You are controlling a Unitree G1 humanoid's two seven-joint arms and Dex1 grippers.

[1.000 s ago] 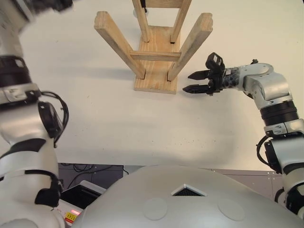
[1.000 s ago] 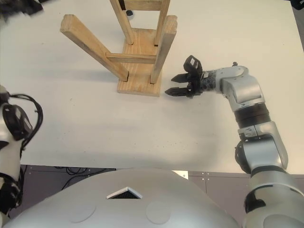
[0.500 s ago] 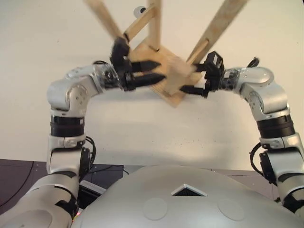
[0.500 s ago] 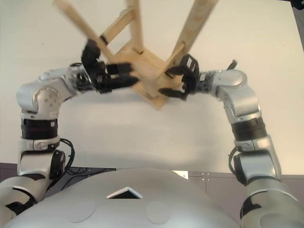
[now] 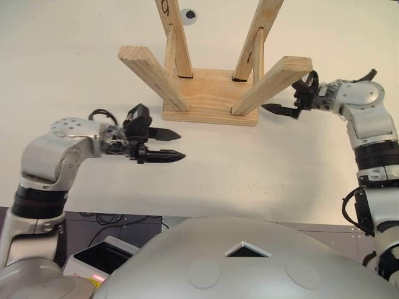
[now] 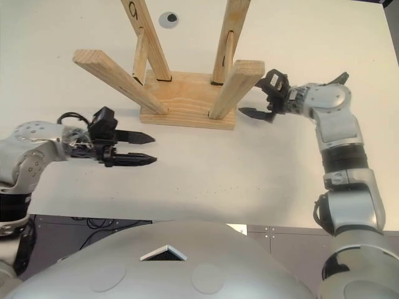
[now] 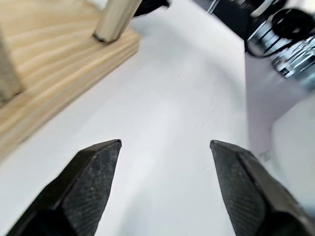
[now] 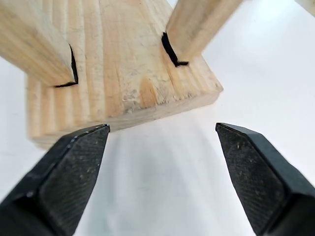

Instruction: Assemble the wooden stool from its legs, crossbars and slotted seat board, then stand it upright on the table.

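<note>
Upturned stool [image 5: 209,107] bears an unreadable handwritten mark on one leg [image 5: 167,18]; left gripper [image 5: 181,145] and right gripper [image 8: 162,129] sit near it, partly open, empty.

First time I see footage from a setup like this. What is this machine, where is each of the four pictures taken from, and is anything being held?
This is a humanoid robot with two arms, each ending in a two-fingered claw. Two pictures come from the paired cameras in its head, looking down over the arms; both show the same scene. The other two come from cameras on the wrists, looking out between each claw's fingers. On the white table stands a wooden stool, upside down: its seat board lies flat and its legs point up. The left claw hangs open over the table, nearer the robot than the board's left end and apart from it. The right claw is open close to the board's right end. Neither holds anything.
</note>
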